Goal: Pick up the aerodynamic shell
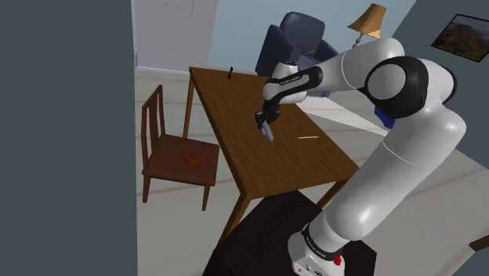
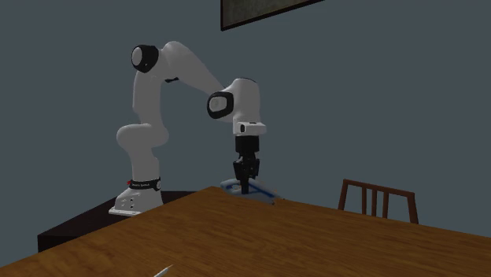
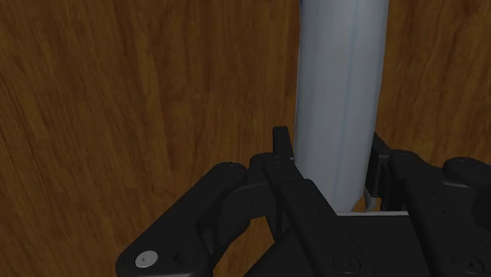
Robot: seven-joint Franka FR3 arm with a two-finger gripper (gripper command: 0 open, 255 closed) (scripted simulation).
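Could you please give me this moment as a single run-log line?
phase: grasp | gripper: shut on pale shell | pale shell: lifted above wooden table

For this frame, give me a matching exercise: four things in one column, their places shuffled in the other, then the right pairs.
Things:
1. pale shell
2. wooden chair
3. blue armchair
4. thin pale stick

Places:
A. beyond the table's far end
B. clasped between the fingers
C. lying on the table, apart from the gripper
D. beside the table, at the shoulder view's left

Pairs: 1-B; 2-D; 3-A; 4-C.
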